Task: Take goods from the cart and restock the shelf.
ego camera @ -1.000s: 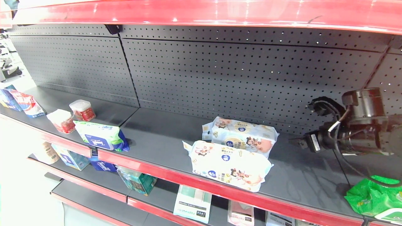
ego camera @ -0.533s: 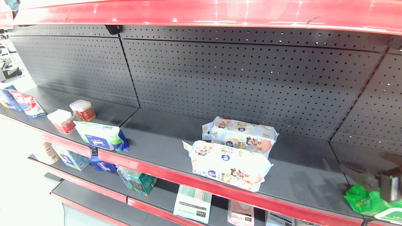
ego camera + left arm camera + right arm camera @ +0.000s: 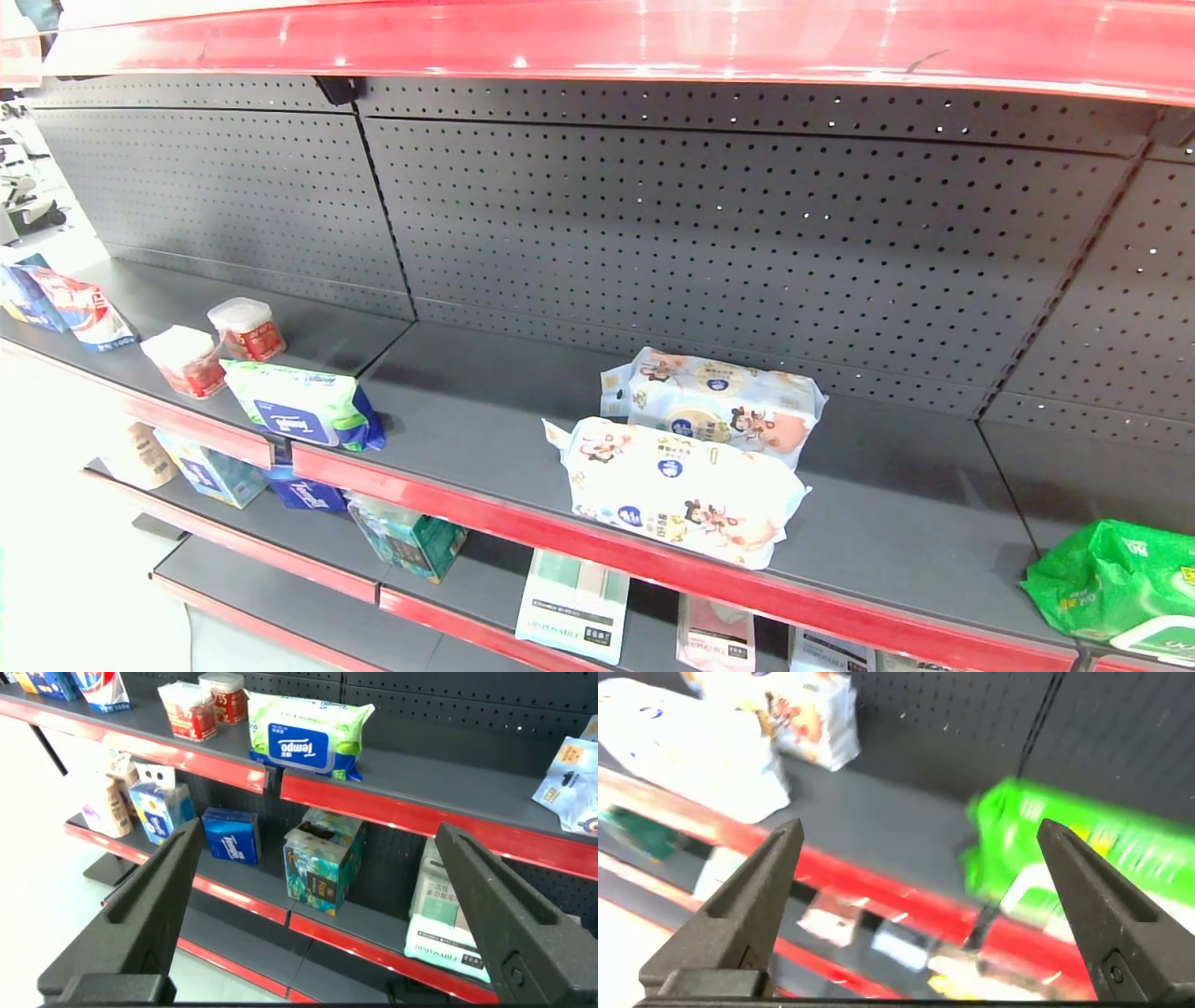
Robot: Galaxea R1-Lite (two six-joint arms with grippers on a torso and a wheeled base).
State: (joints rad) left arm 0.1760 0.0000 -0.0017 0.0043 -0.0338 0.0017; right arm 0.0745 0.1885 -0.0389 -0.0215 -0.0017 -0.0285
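A green soft pack (image 3: 1111, 579) lies at the right end of the dark shelf (image 3: 896, 523); the right wrist view has it (image 3: 1083, 849) just beyond my right gripper (image 3: 920, 826), which is open and holds nothing. Two white cartoon-print packs (image 3: 681, 490) (image 3: 719, 401) lie mid-shelf, one behind the other. A green-and-white wipes pack (image 3: 303, 401) sits further left. My left gripper (image 3: 318, 831) is open and holds nothing, low in front of the shelving, facing that wipes pack (image 3: 304, 737) and the lower shelves.
Two red-labelled tubs (image 3: 187, 359) (image 3: 245, 327) and a blue-red bag (image 3: 79, 308) stand at the shelf's left end. Boxes such as a teal one (image 3: 322, 863) fill the lower shelves. A red lip (image 3: 653, 560) edges the shelf. Dark shelf board (image 3: 915, 504) separates the white packs from the green pack.
My right arm, over the shelf's right end a second ago, has drawn back down and out of the head view. The green pack stays lying on the shelf.
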